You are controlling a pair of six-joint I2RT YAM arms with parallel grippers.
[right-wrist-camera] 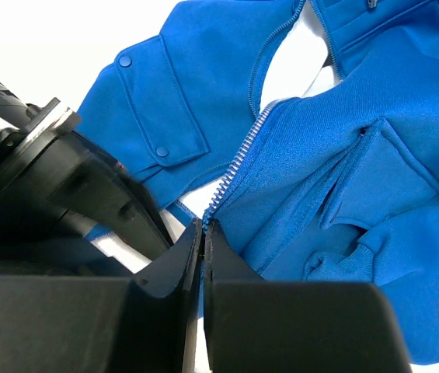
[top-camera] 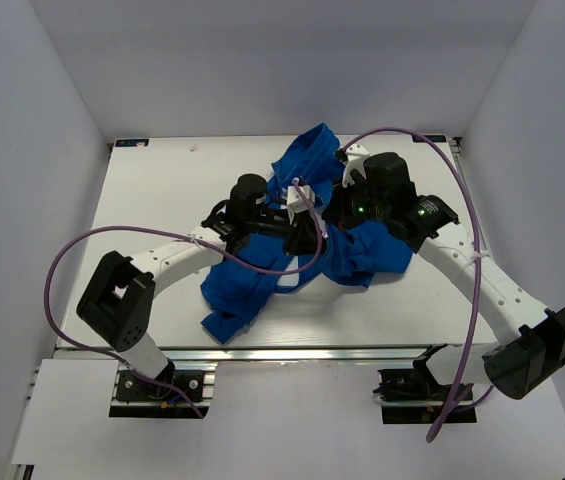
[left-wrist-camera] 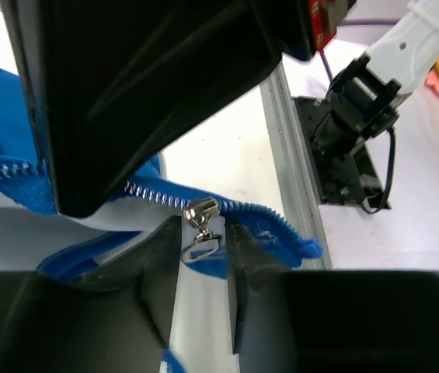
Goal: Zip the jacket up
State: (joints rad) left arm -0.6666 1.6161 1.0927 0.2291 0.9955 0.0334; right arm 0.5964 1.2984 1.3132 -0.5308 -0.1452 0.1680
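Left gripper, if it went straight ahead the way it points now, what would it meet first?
Most likely the silver zipper pull of the jacket, hanging between the open fingertips of the left gripper; depth is unclear.

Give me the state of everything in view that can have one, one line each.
jacket, crumpled on the table, front open
zipper, undone, teeth rows apart
zipper pull, hanging down between the left gripper's jaws
left gripper, open, jaws on either side of the pull, not clearly clamped
right gripper, shut on the jacket's zipper edge
flap pocket, flap down
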